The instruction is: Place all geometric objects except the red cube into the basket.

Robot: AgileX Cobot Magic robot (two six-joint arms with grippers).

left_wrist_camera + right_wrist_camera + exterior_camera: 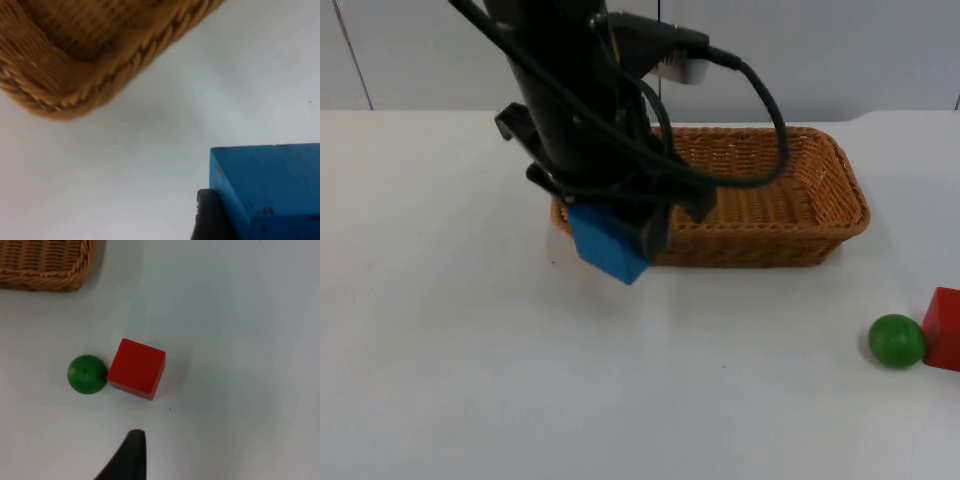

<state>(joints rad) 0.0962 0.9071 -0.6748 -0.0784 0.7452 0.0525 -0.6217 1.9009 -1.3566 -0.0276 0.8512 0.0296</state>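
Note:
My left gripper (612, 222) is shut on a blue block (605, 250), held off the table just in front of the left front corner of the woven basket (840, 180). In the left wrist view the blue block (270, 185) sits against a black fingertip (212, 215), with the basket's corner (75, 75) beyond it. A green ball (896, 340) lies at the right, touching the red cube (944, 328). My right gripper (131, 460) hangs a little short of the green ball (87, 374) and the red cube (136, 368).
The basket (45, 265) stands at the back middle of the white table (440, 350), near the grey partition wall. The left arm's body hides the basket's left end. The red cube sits at the picture's right edge.

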